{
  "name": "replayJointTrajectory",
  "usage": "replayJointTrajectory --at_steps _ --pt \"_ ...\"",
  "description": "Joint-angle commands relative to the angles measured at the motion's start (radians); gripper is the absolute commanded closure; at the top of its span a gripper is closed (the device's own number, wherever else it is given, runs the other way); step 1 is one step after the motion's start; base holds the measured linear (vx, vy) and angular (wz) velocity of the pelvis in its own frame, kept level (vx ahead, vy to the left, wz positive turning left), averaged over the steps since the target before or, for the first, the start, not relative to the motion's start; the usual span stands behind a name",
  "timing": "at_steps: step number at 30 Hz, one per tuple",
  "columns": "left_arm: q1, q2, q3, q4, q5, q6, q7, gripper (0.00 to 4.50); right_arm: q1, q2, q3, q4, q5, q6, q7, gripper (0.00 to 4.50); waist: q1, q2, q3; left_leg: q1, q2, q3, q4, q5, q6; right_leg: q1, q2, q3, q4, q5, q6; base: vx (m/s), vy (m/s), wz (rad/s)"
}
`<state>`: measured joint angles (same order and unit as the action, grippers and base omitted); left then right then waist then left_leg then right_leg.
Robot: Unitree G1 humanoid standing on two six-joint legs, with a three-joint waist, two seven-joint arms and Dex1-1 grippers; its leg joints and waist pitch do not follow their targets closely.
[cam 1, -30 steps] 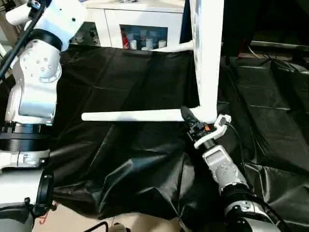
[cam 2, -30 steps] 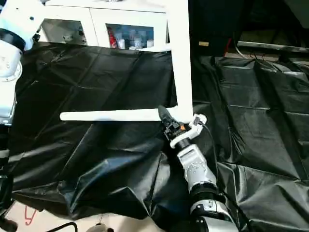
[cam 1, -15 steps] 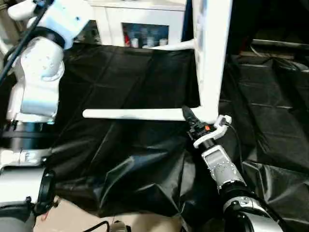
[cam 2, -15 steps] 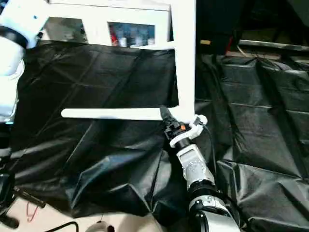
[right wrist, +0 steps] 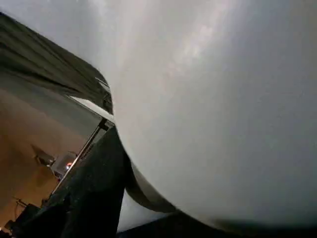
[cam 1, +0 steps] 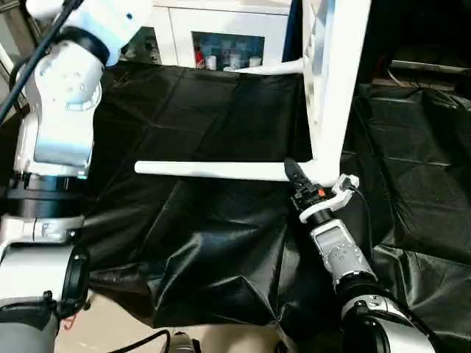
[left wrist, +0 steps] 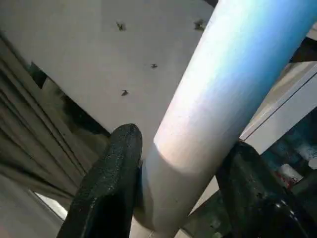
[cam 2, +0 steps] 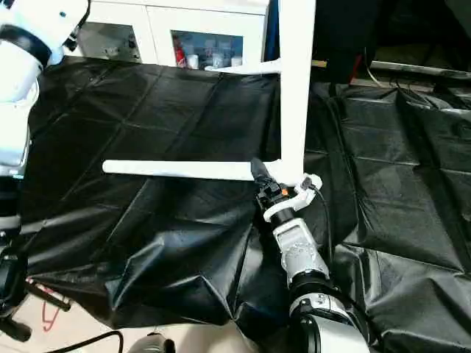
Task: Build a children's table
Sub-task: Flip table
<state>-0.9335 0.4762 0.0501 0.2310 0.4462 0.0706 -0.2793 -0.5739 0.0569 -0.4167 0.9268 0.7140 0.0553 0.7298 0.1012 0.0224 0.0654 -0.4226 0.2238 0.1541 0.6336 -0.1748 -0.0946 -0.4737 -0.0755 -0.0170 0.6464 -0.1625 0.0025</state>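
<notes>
1. Position of the work: I see the tabletop (cam 1: 331, 81) standing on edge above the black sheet (cam 1: 221, 243), with two legs (cam 1: 213, 170) already seated and pointing out sideways toward my left. The upper leg (cam 2: 243, 68) reaches toward the white cabinet (cam 2: 184, 37).

2. Right gripper (cam 1: 303, 184): its fingers sit about half open around the tabletop's lower corner, where the lower leg joins. In the right wrist view one black finger (right wrist: 94, 193) lies against the white plastic. I judge this a clamp on the corner, not a loose stance.

3. Left gripper (left wrist: 178, 188): both fingers (left wrist: 111, 183) close on a white tube, about half open, so it holds a leg. I cannot tell which leg from this view.

4. Risk, slip: the corner is rounded and smooth. If the right grip relaxes, the tabletop may pivot and fall flat.

5. Risk, leverage: the seated legs are long. Any twist at the left gripper may lever a leg out of its socket.

6. Risk, snagging: the sheet is loose and wrinkled. A dragged leg end may catch it.
</notes>
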Motion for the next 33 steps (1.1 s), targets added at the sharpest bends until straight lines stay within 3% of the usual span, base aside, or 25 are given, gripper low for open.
replayJointTrajectory --at_steps 1,5,16,17,19,22,25,26,27,28,29,30,31,33 --pt "-0.176 -0.111 0.026 -0.19 -0.275 -0.092 0.021 2.42 -0.078 0.017 0.062 0.017 -0.083 -0.038 -0.057 2.19 0.011 -0.007 -0.106 0.022 -0.02 0.022 -0.056 -0.017 0.094 0.092 -0.028 0.001 -0.039 0.078 -0.288 0.0 0.0 0.0" --pt "-0.237 -0.122 0.044 -0.195 -0.279 -0.084 0.0 2.41 -0.101 0.025 0.075 0.028 -0.106 -0.052 -0.04 2.19 0.01 -0.009 -0.104 0.021 -0.02 0.022 -0.056 -0.028 0.093 0.092 -0.03 0.001 -0.039 0.067 -0.294 0.0 0.0 0.0" --pt "-0.263 -0.131 0.06 -0.184 -0.282 -0.097 -0.014 2.37 -0.157 0.045 0.052 0.042 -0.088 -0.095 -0.034 2.19 0.01 -0.008 -0.1 0.022 -0.018 0.023 -0.057 -0.057 0.08 0.089 -0.032 -0.001 -0.041 0.042 -0.299 0.0 0.0 0.0" --pt "-0.268 -0.133 0.062 -0.178 -0.284 -0.1 -0.016 2.36 -0.165 0.05 0.05 0.034 -0.08 -0.092 -0.023 2.19 0.009 -0.013 -0.102 0.016 -0.02 0.021 -0.055 -0.03 0.087 0.094 -0.031 -0.002 -0.036 0.077 -0.302 0.0 0.0 0.0" --pt "-0.274 -0.134 0.064 -0.175 -0.286 -0.1 -0.018 2.36 -0.172 0.056 0.049 0.023 -0.071 -0.087 -0.011 2.19 0.011 -0.012 -0.104 0.01 -0.021 0.022 -0.05 0.009 0.112 0.089 -0.029 -0.005 -0.032 0.125 -0.308 0.0 0.0 0.0" --pt "-0.304 -0.125 0.077 -0.16 -0.289 -0.114 -0.019 2.36 -0.19 0.077 0.067 -0.03 -0.065 -0.085 0.02 2.19 0.012 -0.013 -0.1 0.01 -0.021 0.024 -0.051 -0.03 0.112 0.086 -0.03 -0.004 -0.037 0.081 -0.306 0.0 0.0 0.0" --pt "-0.332 -0.118 0.09 -0.148 -0.296 -0.124 -0.023 2.33 -0.199 0.089 0.088 -0.073 -0.073 -0.087 0.037 2.19 0.013 -0.014 -0.107 0.006 -0.021 0.021 -0.045 0.02 0.117 0.091 -0.031 -0.006 -0.024 0.144 -0.315 0.0 0.0 0.0" --pt "-0.332 -0.118 0.09 -0.148 -0.296 -0.124 -0.023 2.33 -0.199 0.089 0.088 -0.073 -0.073 -0.087 0.037 2.2 0.015 -0.013 -0.112 0.006 -0.022 0.022 -0.038 0.069 0.14 0.084 -0.027 -0.009 -0.017 0.214 -0.333 0.0 0.0 0.0" --pt "-0.332 -0.118 0.09 -0.148 -0.296 -0.124 -0.023 2.33 -0.199 0.089 0.088 -0.073 -0.073 -0.087 0.037 2.2 0.013 -0.016 -0.116 -0.002 -0.025 0.021 -0.031 0.119 0.167 0.087 -0.024 -0.012 -0.009 0.275 -0.341 0.0 0.0 0.0" --pt "-0.332 -0.118 0.09 -0.148 -0.296 -0.124 -0.023 2.33 -0.199 0.089 0.088 -0.073 -0.073 -0.087 0.037 2.2 0.021 -0.016 -0.114 -0.001 -0.024 0.024 -0.026 0.131 0.191 0.079 -0.023 -0.014 -0.01 0.302 -0.349 0.0 0.0 0.0" --pt "-0.332 -0.118 0.09 -0.148 -0.296 -0.124 -0.023 2.33 -0.199 0.089 0.088 -0.073 -0.073 -0.087 0.037 2.2 0.021 -0.015 -0.109 -0.004 -0.024 0.025 -0.028 0.115 0.197 0.077 -0.025 -0.014 -0.013 0.286 -0.35 0.0 0.0 0.0" --pt "-0.332 -0.118 0.09 -0.148 -0.296 -0.124 -0.023 2.33 -0.199 0.089 0.088 -0.073 -0.073 -0.087 0.037 2.2 0.024 -0.012 -0.104 -0.003 -0.019 0.025 -0.034 0.044 0.181 0.075 -0.03 -0.015 -0.024 0.178 -0.34 0.0 0.0 0.0" --pt "-0.332 -0.118 0.09 -0.148 -0.296 -0.124 -0.023 2.33 -0.199 0.089 0.088 -0.073 -0.073 -0.087 0.037 2.2 0.024 -0.012 -0.104 -0.003 -0.019 0.025 -0.034 0.044 0.181 0.075 -0.03 -0.015 -0.024 0.178 -0.34 0.0 0.0 0.0" --pt "-0.332 -0.118 0.09 -0.148 -0.296 -0.124 -0.023 2.33 -0.199 0.089 0.088 -0.073 -0.073 -0.087 0.037 2.2 0.027 -0.008 -0.099 0.004 -0.013 0.027 -0.04 -0.038 0.141 0.068 -0.031 -0.016 -0.036 0.071 -0.324 0.0 0.0 0.0"
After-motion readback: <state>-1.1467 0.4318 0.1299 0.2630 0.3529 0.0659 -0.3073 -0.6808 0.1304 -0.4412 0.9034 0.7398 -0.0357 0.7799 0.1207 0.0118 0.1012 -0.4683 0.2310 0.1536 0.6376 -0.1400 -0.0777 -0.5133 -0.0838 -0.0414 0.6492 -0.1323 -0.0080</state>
